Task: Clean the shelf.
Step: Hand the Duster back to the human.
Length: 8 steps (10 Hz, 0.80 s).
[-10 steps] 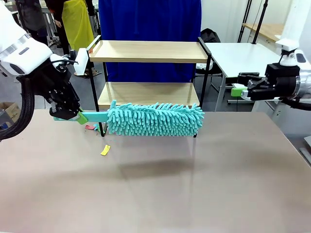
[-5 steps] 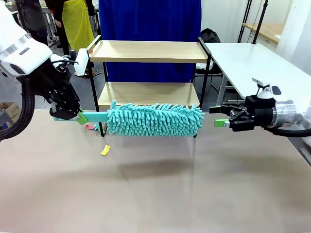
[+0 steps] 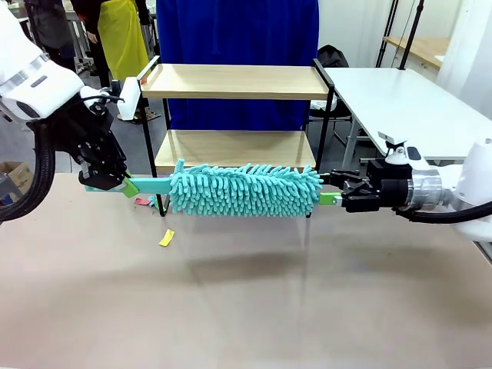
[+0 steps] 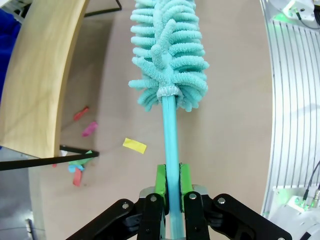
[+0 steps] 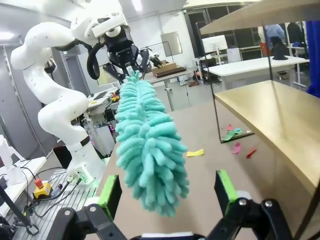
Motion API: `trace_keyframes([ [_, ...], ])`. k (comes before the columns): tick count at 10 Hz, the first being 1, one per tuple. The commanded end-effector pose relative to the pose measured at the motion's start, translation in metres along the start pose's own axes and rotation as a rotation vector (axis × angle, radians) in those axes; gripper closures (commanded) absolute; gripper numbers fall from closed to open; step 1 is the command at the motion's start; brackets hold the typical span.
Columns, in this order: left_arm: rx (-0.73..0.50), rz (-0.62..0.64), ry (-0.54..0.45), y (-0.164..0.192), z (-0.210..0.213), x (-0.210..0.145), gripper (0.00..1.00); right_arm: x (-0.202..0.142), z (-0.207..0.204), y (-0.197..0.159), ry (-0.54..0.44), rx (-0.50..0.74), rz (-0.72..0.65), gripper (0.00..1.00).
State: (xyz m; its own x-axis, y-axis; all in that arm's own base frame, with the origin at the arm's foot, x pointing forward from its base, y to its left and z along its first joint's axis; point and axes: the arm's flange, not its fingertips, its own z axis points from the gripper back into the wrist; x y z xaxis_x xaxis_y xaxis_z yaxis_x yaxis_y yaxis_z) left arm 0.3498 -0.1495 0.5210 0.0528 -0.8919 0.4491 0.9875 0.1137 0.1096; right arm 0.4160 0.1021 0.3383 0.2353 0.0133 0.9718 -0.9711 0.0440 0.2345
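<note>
The shelf [image 3: 234, 81] stands at the table's far edge, two light wooden boards in a black frame; its lower board [image 5: 270, 115] runs along the right of the right wrist view. My left gripper [image 3: 121, 184] is shut on the handle of a teal fluffy duster [image 3: 244, 188], held level in front of the lower board. In the left wrist view the green pads [image 4: 160, 180] clamp the duster handle [image 4: 170, 135]. My right gripper [image 3: 332, 187] is open at the duster's free end, and the duster tip [image 5: 152, 165] lies between its spread fingers [image 5: 109, 196].
Paper scraps lie on the table near the shelf's left legs: a yellow scrap [image 3: 167, 237] and pink and red scraps [image 3: 143, 201]. A white table [image 3: 400, 92] stands at the back right, with a blue curtain [image 3: 238, 31] behind the shelf.
My right arm has come in from the far right, dropping and reaching left until its open gripper is at the duster's tip. The left arm and duster have stayed still.
</note>
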Motion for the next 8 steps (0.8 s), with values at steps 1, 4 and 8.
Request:
trace_keyframes([
  [1, -0.001, 0.000, -0.008, 0.000, 0.002, 0.000, 0.87, -0.010, -0.021, 0.023, -0.028, 0.014, 0.012, 0.00],
  [4, -0.001, 0.000, -0.008, 0.000, 0.002, 0.000, 0.87, -0.013, -0.051, 0.023, -0.041, 0.060, 0.015, 0.00],
  [8, -0.001, 0.000, -0.008, 0.000, 0.002, 0.000, 0.87, -0.012, -0.072, 0.026, -0.089, 0.073, 0.067, 0.00],
])
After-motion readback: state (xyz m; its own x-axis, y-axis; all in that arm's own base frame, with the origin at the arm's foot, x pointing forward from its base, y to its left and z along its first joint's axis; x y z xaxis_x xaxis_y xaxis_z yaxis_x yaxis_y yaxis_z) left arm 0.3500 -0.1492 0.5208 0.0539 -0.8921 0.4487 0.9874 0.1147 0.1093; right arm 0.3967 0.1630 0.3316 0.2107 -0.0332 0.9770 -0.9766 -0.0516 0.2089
